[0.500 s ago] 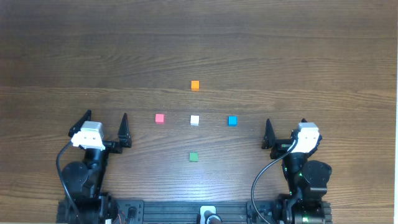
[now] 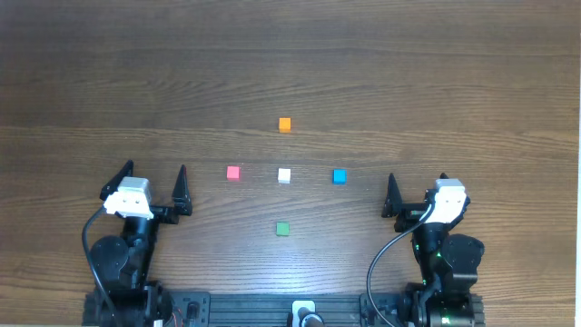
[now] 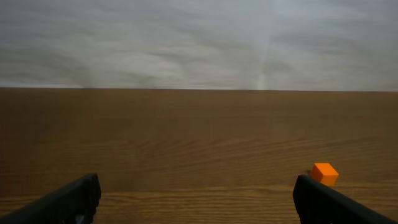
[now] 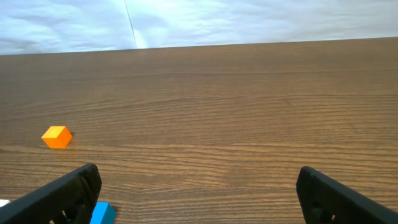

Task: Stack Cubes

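Your left claw (image 2: 154,169), spread and empty, has the pink cube (image 2: 233,172) at 3 o'clock; your right claw (image 2: 418,180), likewise spread, has the blue cube (image 2: 339,175) at 9 o'clock.

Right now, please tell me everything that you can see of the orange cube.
The orange cube is a small block, plain orange on every face that shows, with crisp edges and a dull, even surface. Whether it is wood or plastic cannot be told. It rests flat on the wooden table with nothing on top of it, and it touches only the table. It is the cube farthest from the arm bases, in line beyond the white cube and well apart from it. In the wrist views it shows a lit top and two darker sides.
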